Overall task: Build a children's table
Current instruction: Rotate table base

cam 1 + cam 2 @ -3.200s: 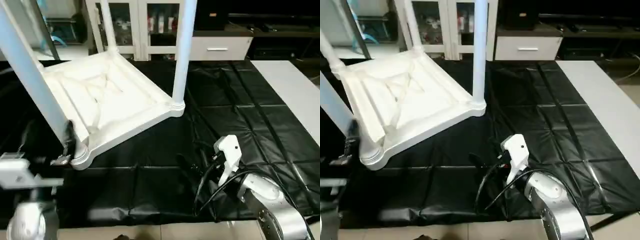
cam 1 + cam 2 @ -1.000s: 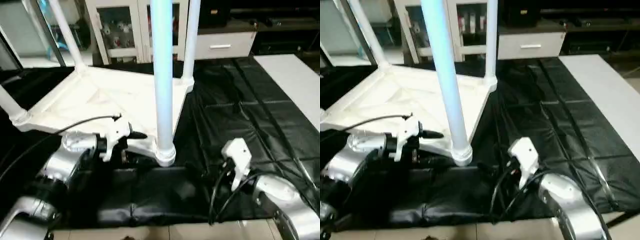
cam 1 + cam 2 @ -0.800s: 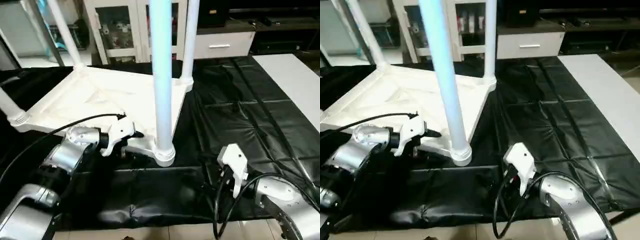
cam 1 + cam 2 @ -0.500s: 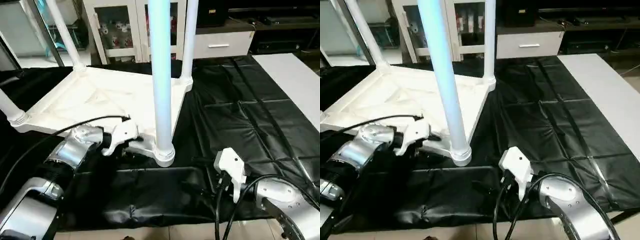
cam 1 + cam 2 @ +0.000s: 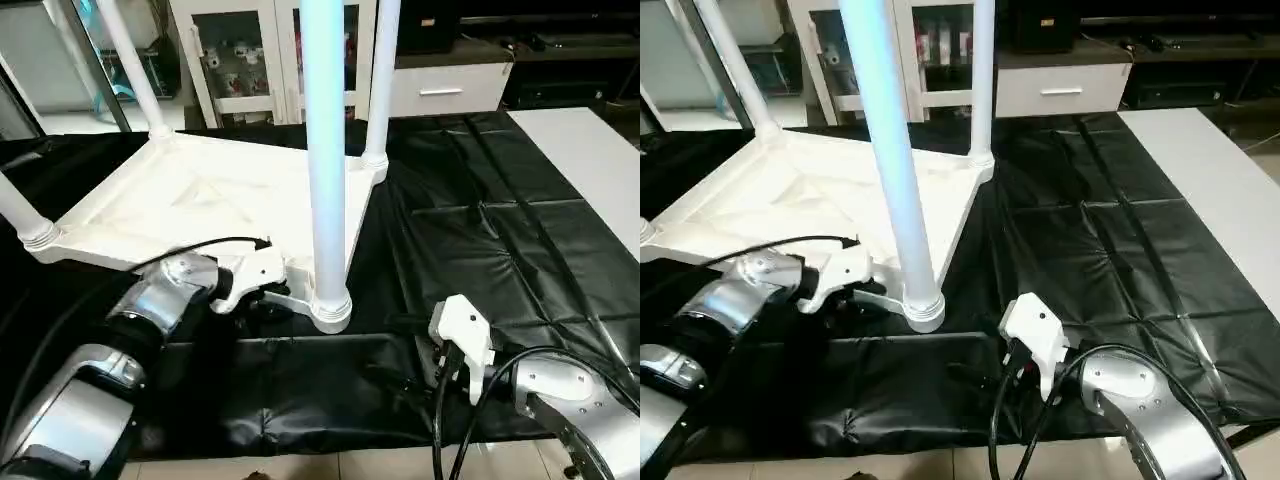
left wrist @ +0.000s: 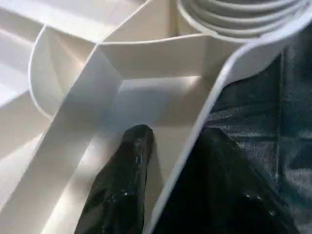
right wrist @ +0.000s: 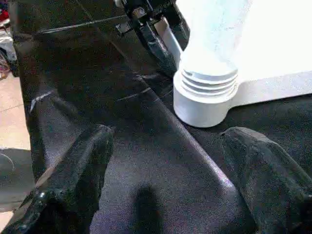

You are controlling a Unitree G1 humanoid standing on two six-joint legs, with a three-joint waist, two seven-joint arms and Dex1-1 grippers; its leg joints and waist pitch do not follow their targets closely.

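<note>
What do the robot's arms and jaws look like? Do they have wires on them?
Both arms are shiny silver tubes with rounded joints. The left arm and right arm each end in a white blocky wrist piece. Black cables loop along them. The left gripper and right gripper each have two black, rounded fingers, a bit scuffed.

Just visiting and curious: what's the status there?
Left gripper straddling tabletop rim by nearest leg. Right gripper open, empty. All four legs pointing up. Nothing blocking.
</note>
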